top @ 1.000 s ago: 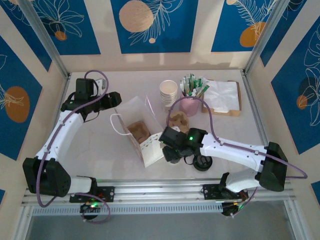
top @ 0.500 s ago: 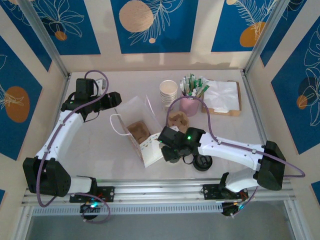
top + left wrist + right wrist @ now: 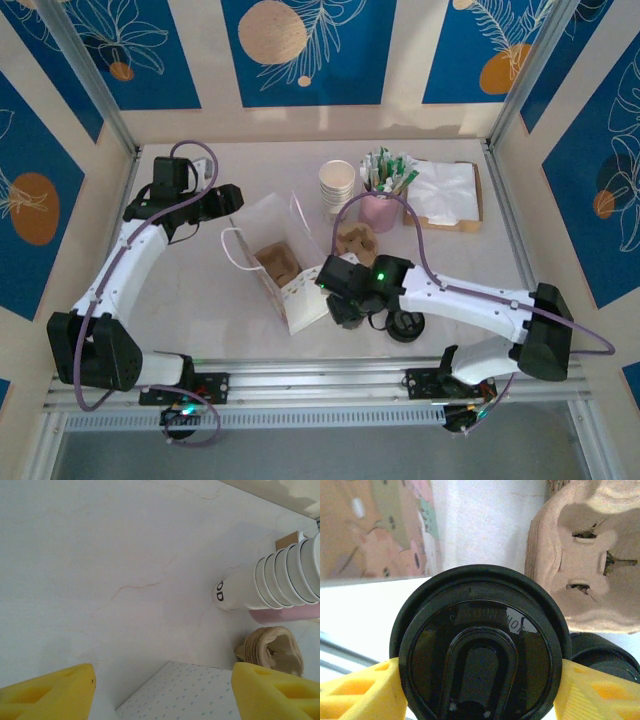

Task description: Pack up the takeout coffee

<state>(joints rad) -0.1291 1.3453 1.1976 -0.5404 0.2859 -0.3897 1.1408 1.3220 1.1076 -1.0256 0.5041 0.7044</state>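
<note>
Nudged slightly toward the white paper bag at centre frame, the right gripper clamps the takeout coffee upright, apparently for bagging, while the left gripper waits spread, upper left.

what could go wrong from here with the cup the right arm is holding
The right gripper holds the takeout coffee close beside the paper bag; lifting it in could snag and tip the bag, as the left gripper hangs open, not gripping it. Lowered off-centre, the cup may catch the carrier inside the bag and tilt.
</note>
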